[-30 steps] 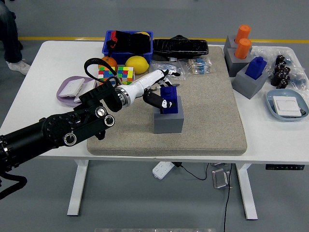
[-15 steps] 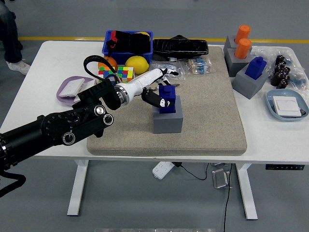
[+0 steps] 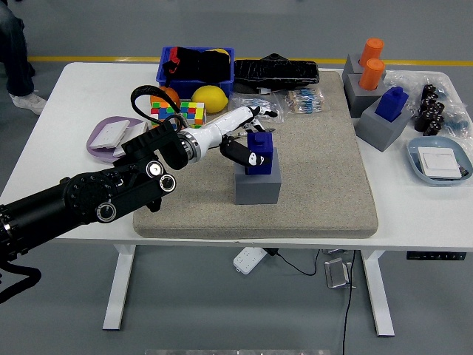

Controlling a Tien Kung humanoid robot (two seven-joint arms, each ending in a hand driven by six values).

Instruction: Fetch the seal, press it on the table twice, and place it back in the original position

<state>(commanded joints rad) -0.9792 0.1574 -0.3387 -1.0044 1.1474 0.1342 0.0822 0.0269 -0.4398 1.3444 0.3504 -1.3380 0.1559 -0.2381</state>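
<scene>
A blue seal [image 3: 259,152] stands upright in a grey block holder [image 3: 257,183] on the beige mat [image 3: 325,170] in the head view. My left hand [image 3: 247,139], white with black fingers, reaches in from the left and its fingers [image 3: 238,154] close around the seal's left side. The seal sits in the holder's top. The right arm does not show.
At the right stand three more grey holders, two with an orange seal each and one with a blue seal [image 3: 392,103]. A blue bin [image 3: 194,63], a lemon [image 3: 209,98], puzzle cubes [image 3: 179,112], a purple plate [image 3: 111,135] and plastic bags [image 3: 288,100] lie at the back. A person's leg [image 3: 15,44] stands top left.
My left hand and the seal shifted slightly left and back to the right over the holder; the seal stays in the hand's grasp.
</scene>
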